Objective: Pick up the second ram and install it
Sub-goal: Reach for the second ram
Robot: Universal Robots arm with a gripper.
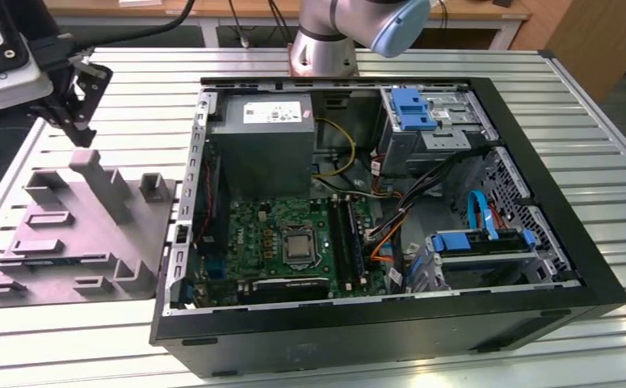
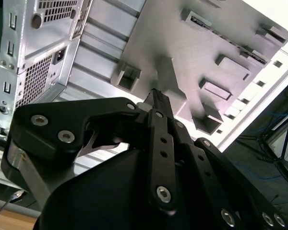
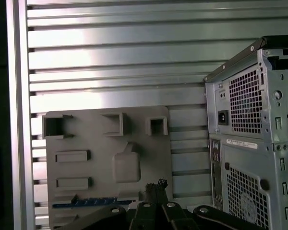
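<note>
The job is only just starting, I'd say. The claw [image 1: 77, 133] is hovering above the grey holder tray [image 1: 108, 267] on the desk [image 1: 582, 97], beside the open computer case [image 1: 399, 331], with its fingers pressed together and gripping nothing. The second ram [image 3: 93, 202] is lying flat in the tray near one edge, showing as a thin, long blue strip. Both picking it up and seating it are looking undone.

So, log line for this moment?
gripper shut, above grey fixture tray | thin blue ram stick lying in tray, untouched | open black PC case beside tray
</note>
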